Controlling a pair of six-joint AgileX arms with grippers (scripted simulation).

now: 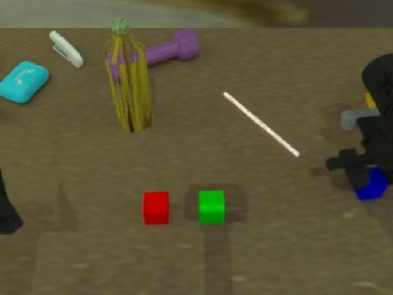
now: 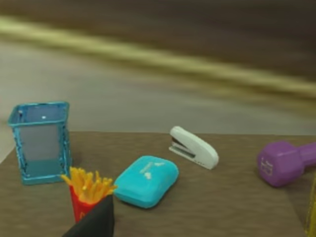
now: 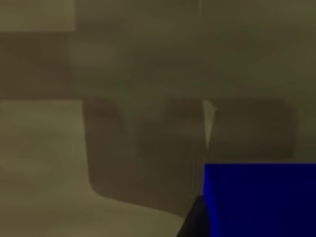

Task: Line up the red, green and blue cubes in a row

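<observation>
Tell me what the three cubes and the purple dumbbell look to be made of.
Red cube, green cube and blue cube: flat, even colour with no shine or grain, so probably matte plastic or painted wood; the look leaves it open. The blue one sits at the right claw. Purple dumbbell: smooth with a soft sheen, likely a rubber or vinyl coating.

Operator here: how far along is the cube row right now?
Two of three look placed: the red cube and green cube sit side by side, apart, at the front middle of the table. The blue cube is in hand at the right edge, at the right claw, filling the right wrist view's corner. Left to do: carry it over and set it beside the green one. The left arm is parked at the left edge.
</observation>
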